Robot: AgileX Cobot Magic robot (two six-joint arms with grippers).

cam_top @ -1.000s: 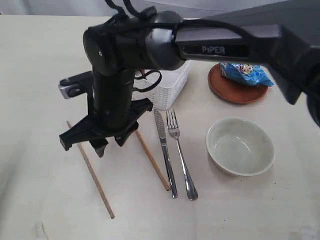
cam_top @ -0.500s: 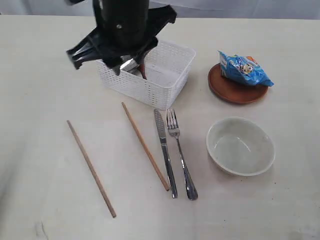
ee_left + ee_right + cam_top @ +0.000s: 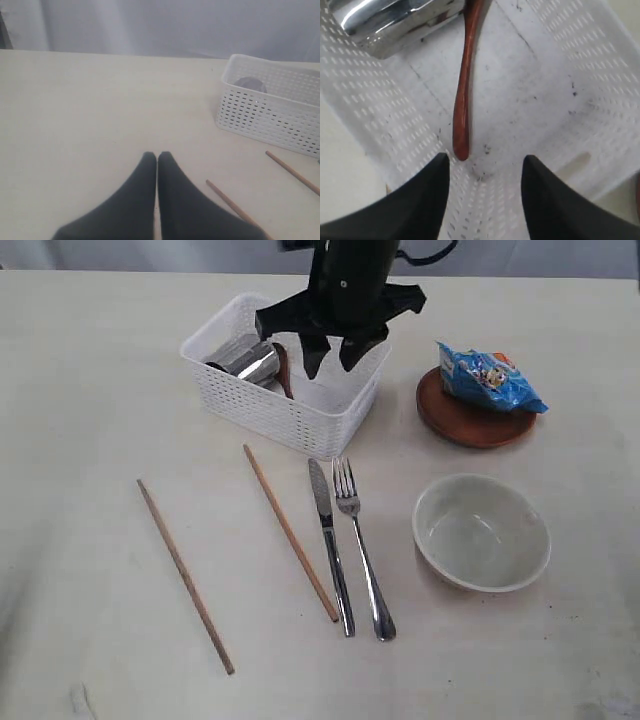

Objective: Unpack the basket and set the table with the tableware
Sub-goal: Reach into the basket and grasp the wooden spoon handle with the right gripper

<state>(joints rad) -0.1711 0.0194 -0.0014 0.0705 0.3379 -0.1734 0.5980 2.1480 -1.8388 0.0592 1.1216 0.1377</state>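
Observation:
The white basket (image 3: 290, 422) stands at the table's (image 3: 90, 440) back middle. Inside lie the steel cup (image 3: 245, 359) on its side and the dark wooden spoon (image 3: 283, 371). My right gripper (image 3: 332, 358) hangs open over the basket's right half, empty. In the right wrist view its fingers straddle the basket floor (image 3: 535, 100), with the spoon (image 3: 465, 90) handle's end just beyond the gripper (image 3: 485, 162) and the cup (image 3: 395, 17) farther off. Two chopsticks (image 3: 185, 575) (image 3: 290, 530), knife (image 3: 330, 545) and fork (image 3: 360, 550) lie in front. The left gripper (image 3: 157, 156) is shut, empty, well above bare table.
A cream bowl (image 3: 430, 502) sits at the front right. Behind it the brown plate (image 3: 468, 427) carries the blue snack packet (image 3: 490, 378). The left wrist view shows the basket (image 3: 270, 112) and a chopstick (image 3: 232, 205) to one side.
My right arm has swung from above the chopsticks at the left front, back and rightward to over the basket. Its gripper stays open and empty.

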